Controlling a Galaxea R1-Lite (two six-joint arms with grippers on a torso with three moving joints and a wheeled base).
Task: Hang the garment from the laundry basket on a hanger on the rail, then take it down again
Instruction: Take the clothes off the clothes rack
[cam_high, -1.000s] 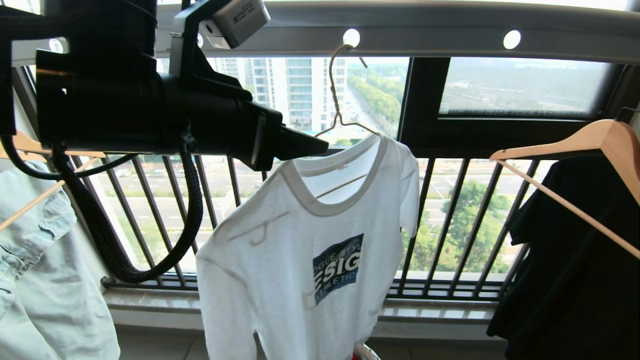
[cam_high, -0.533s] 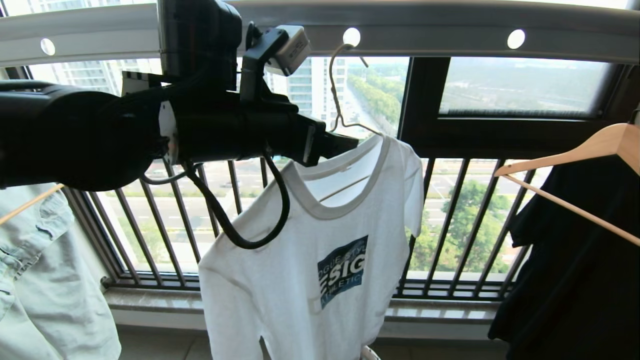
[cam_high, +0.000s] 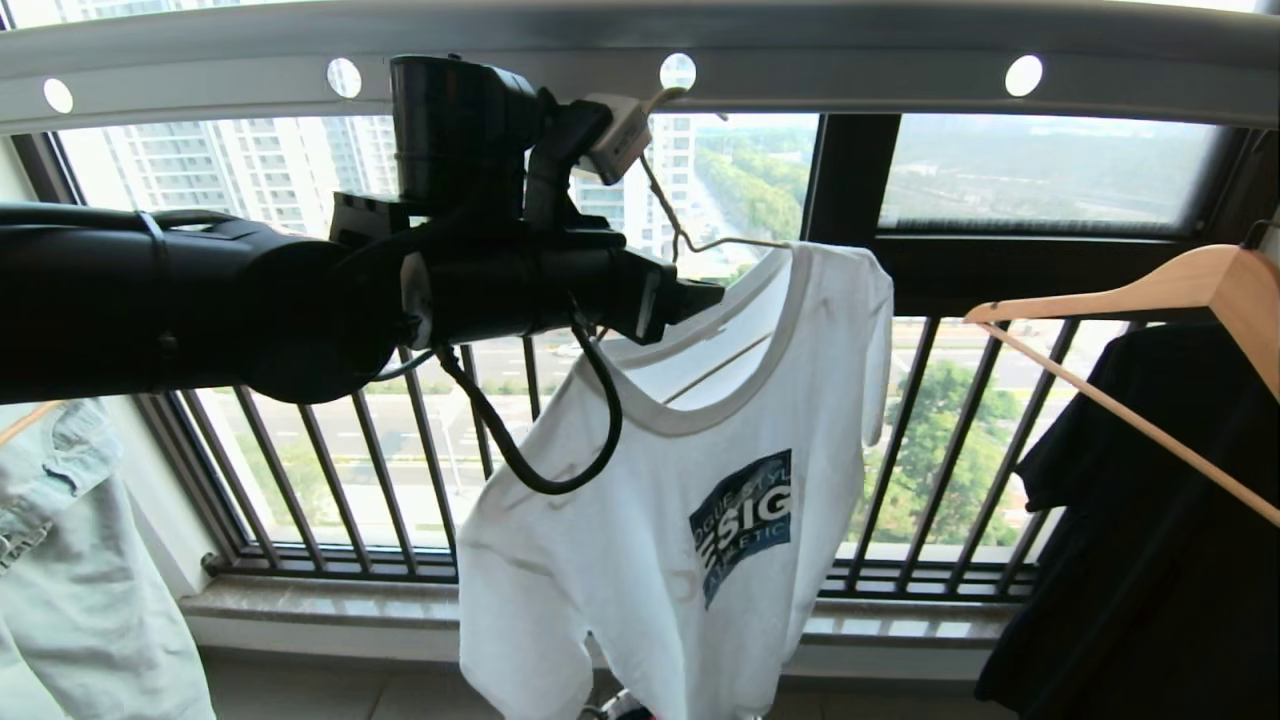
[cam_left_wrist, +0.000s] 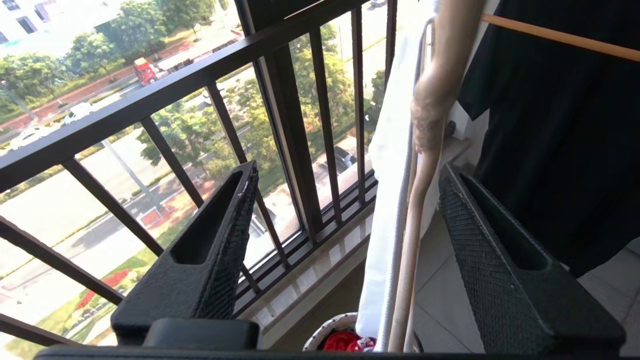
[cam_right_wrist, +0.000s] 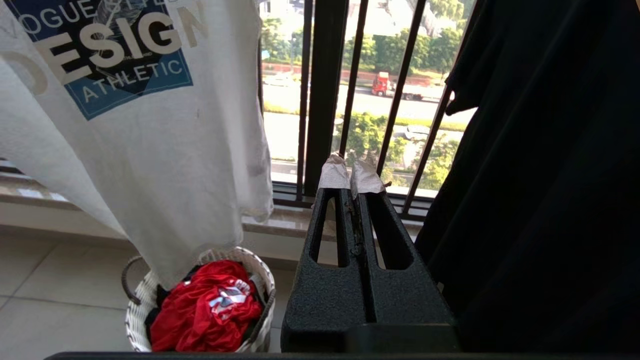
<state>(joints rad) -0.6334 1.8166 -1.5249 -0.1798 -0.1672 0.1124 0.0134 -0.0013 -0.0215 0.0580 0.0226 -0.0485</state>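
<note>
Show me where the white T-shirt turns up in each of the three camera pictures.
Head view: the T-shirt hangs in the middle, below the rail.
Left wrist view: seen edge-on, a narrow white strip near the right-hand finger of the tool.
Right wrist view: upper left, above the basket.
Shared landmark: the black window bars.

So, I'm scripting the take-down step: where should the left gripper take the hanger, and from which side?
Probably at its shoulder wire near the T-shirt collar, approached level from the robot's left. The hanger hooks into a rail hole and its shoulder slopes toward the open left gripper, already beside it.
</note>
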